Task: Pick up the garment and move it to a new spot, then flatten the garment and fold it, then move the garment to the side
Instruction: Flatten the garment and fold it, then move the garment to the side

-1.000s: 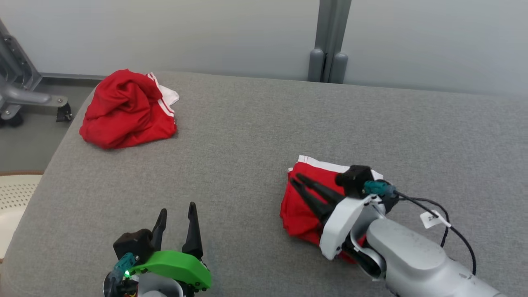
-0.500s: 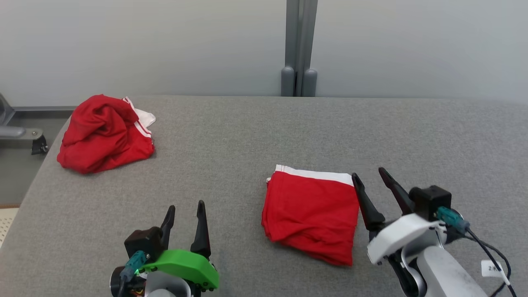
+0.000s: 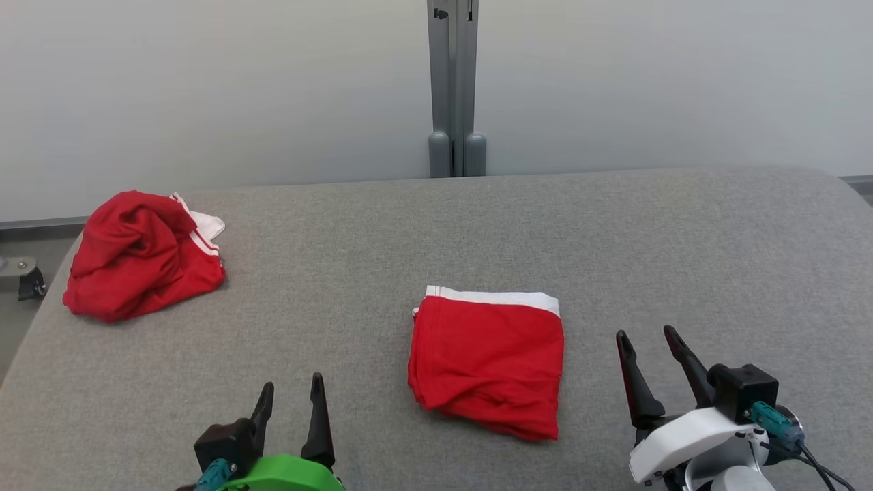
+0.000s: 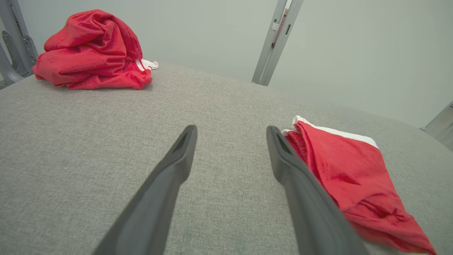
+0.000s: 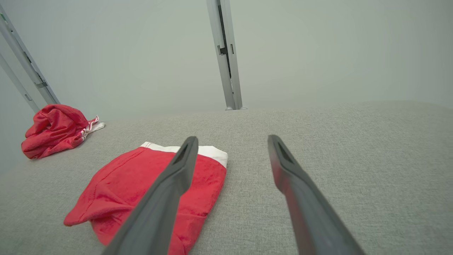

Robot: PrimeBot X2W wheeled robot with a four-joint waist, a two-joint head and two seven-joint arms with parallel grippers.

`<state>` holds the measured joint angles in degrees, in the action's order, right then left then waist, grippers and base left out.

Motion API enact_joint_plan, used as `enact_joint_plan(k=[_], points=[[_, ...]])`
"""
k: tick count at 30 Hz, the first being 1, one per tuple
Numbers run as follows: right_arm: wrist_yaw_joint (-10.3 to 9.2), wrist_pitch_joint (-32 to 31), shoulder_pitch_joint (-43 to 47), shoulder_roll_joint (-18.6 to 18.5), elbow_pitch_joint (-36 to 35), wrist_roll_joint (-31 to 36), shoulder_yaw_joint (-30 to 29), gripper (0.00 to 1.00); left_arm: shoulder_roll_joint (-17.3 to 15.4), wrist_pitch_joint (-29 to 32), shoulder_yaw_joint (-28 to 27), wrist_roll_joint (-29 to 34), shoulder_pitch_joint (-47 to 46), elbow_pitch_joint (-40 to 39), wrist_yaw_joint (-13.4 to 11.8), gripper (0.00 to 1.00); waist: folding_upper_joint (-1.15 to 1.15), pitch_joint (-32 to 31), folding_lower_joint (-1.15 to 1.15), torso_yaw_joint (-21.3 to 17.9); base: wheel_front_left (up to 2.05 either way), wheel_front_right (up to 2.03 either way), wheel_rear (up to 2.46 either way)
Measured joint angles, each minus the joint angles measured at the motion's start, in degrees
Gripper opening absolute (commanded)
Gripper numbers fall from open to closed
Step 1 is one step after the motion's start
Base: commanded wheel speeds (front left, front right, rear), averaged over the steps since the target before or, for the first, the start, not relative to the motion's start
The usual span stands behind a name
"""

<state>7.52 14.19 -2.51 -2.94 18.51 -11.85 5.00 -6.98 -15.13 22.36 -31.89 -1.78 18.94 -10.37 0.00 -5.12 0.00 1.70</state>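
Near edge, left: left gripper [image 3: 292,382] low over the grey padded table [image 3: 341,273], fingers pointing away, spread apart, nothing between them. Near edge, right: right gripper [image 3: 645,332], fingers tilted slightly leftward, likewise spread and empty. Between the two, touching neither, the folded red garment [image 3: 487,361] lies flat, white waistband on its far side. Far left corner: crumpled red garment [image 3: 136,256]. Beyond, a grey post [image 3: 452,88] at the wall.

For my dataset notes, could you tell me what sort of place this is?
Probably a test lab: grey fabric-covered table, pale wall panels joined by a grey metal post, a folded red garment and a crumpled red garment.
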Motion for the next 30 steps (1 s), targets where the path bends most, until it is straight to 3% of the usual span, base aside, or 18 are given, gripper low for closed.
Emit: enact_joint_plan(k=[23,30], points=[[0.01,-1.3,1.1,0.2,-1.5,-1.2,-1.5,1.0,0.4,0.0,-0.7,2.5,0.7,0.1,0.8,1.0,0.0,-0.1,0.0,1.0,0.0,0.0,0.0],[0.0,-9.5,-2.9,0.1,-0.3,-0.2,-5.4,1.0,0.8,0.0,-0.3,2.9,0.2,0.3,1.0,1.0,0.0,0.7,0.0,1.7,0.0,0.0,0.0]])
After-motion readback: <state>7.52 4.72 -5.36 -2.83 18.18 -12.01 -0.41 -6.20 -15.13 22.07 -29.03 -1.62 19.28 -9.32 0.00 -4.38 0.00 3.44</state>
